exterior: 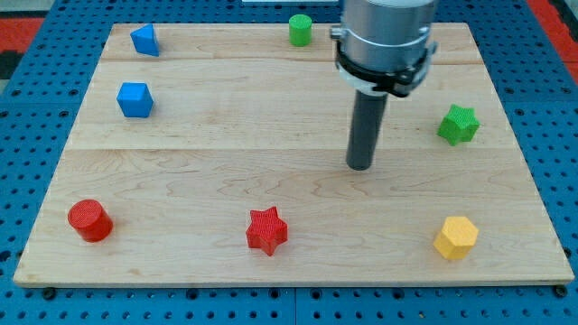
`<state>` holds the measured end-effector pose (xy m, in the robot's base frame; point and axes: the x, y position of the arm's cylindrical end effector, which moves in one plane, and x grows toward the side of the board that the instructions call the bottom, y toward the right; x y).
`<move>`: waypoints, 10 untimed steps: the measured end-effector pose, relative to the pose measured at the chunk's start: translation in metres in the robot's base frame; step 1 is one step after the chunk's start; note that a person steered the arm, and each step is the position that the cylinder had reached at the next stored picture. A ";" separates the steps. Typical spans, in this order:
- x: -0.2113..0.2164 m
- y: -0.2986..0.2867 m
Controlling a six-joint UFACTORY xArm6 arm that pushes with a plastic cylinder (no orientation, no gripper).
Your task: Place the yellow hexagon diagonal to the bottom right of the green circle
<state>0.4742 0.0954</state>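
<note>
The yellow hexagon [456, 237] lies near the board's bottom right corner. The green circle [300, 29], a short cylinder, stands at the top edge, just left of the arm. My tip [359, 166] rests on the board near the middle, right of centre. It is well below the green circle and up and to the left of the yellow hexagon. It touches no block.
A green star [458, 124] lies at the right. A red star [266, 230] lies at the bottom centre and a red cylinder [89, 220] at the bottom left. Two blue blocks lie at the left: one [144, 40] at the top, one [135, 99] below it.
</note>
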 end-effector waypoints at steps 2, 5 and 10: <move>0.037 0.136; 0.139 0.119; -0.013 0.009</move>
<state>0.4608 0.1045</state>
